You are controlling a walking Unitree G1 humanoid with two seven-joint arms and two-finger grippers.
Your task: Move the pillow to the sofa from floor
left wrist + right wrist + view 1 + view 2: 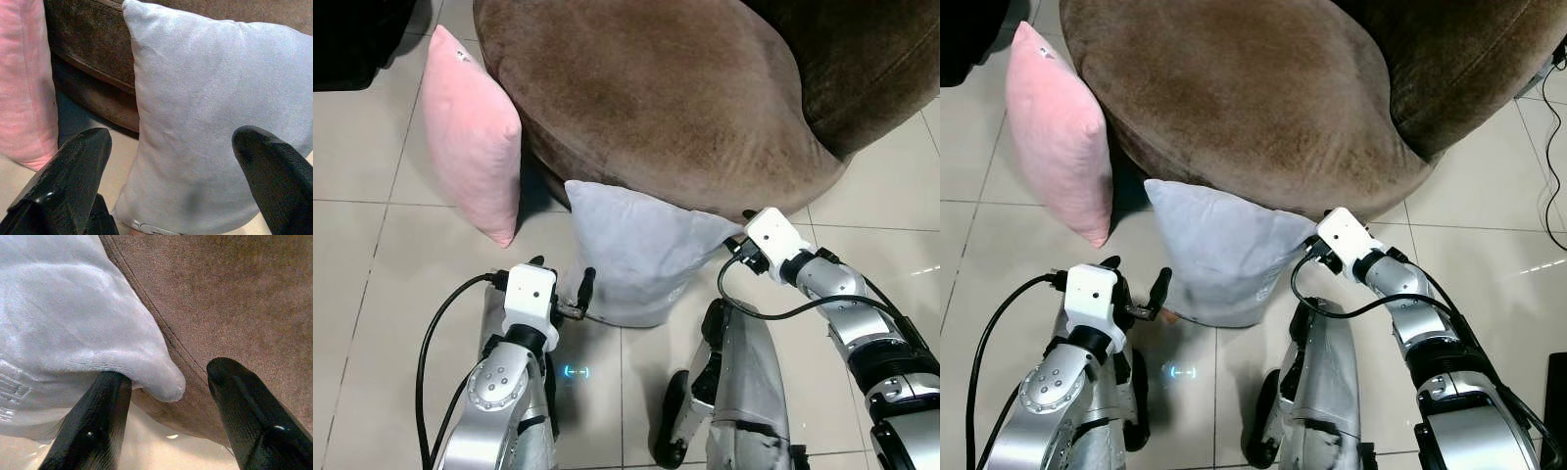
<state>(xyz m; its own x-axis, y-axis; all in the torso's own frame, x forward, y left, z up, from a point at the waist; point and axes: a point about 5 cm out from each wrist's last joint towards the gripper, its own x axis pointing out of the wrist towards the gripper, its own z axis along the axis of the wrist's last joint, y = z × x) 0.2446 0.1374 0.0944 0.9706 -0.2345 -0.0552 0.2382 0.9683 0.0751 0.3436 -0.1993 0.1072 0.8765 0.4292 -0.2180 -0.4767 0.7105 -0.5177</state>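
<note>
Grey pillow (631, 255) on tiled floor (372, 294), against brown sofa (656, 88); both grippers spread.

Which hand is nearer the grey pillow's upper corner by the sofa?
Right. The right hand straddles that corner of the grey pillow, open; the left hand sits open by its lower edge.

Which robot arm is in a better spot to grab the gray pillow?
Probably the right. The right gripper already has the gray pillow's corner between its open fingers by the brown sofa, while the left gripper sits open just short of it.
</note>
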